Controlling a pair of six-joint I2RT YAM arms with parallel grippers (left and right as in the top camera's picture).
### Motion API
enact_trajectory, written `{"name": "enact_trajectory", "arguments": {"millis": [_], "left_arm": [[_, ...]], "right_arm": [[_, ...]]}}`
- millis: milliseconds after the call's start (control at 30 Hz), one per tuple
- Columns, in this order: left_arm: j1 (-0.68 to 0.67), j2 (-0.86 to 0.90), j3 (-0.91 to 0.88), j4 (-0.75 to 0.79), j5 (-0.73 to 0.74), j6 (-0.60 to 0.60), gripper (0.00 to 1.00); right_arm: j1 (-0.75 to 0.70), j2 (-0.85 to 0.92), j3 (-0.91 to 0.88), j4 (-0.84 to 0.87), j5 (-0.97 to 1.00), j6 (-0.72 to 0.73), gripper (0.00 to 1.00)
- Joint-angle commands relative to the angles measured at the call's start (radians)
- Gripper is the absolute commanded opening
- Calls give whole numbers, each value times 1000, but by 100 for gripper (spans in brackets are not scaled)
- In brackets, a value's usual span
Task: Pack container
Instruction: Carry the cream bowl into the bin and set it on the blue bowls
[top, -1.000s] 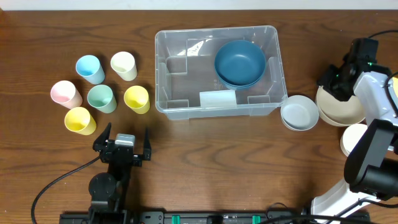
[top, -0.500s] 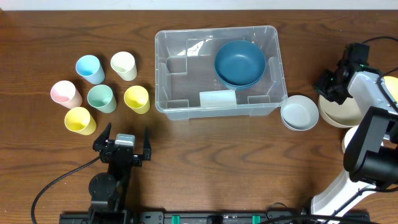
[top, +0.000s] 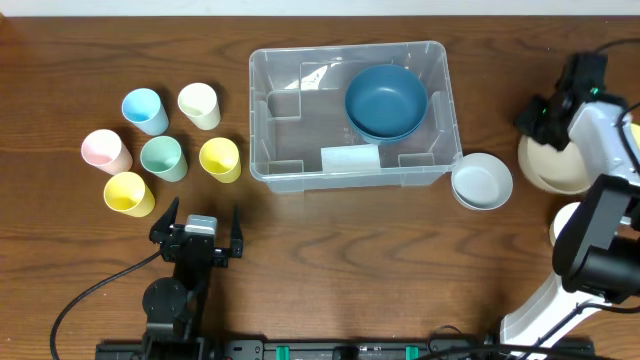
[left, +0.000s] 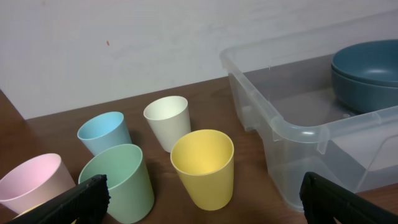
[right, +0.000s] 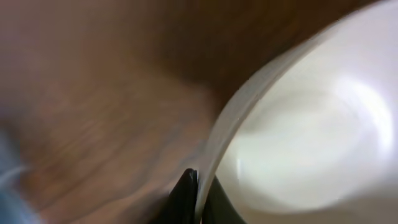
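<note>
Shifting toward the far side since a second ago, the right gripper (top: 546, 112) is pinching down from half open onto the far-left rim of the wide, shallow cream bowl (top: 558, 168), which is nudging right with it. From overhead, the large clear plastic rectangular container (top: 256, 110) is sitting mid-table, its long axis running left to right, with stacked dark blue round bowls (top: 386, 100) in its right half. That container is lying to the left of the held bowl, and a stack of small white bowls (top: 482, 181) is standing between them, just beside its near right corner. The right arm is clearly the farther one.

Over to the left wrist view: the left gripper (left: 205, 202) is hanging spread as wide as it goes, holding nothing, looking across pastel plastic cups (left: 203, 167) to the container's left wall (left: 273, 115).

On the right wrist view: blurry, but the gripper's dark fingertips (right: 184, 186) are clamping either side of the cream bowl's thin rim (right: 298, 143).
</note>
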Motion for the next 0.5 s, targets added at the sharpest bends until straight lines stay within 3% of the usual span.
{"name": "enact_trajectory", "arguments": {"millis": [0, 267, 467], "left_arm": [[5, -5, -16, -35, 15, 3, 98], [5, -5, -16, -35, 15, 3, 98], [5, -5, -16, -35, 15, 3, 98]], "right_arm": [[10, 0, 184, -71, -77, -61, 2], [121, 0, 620, -388, -135, -165, 2], [344, 0, 737, -457, -134, -224, 3]]}}
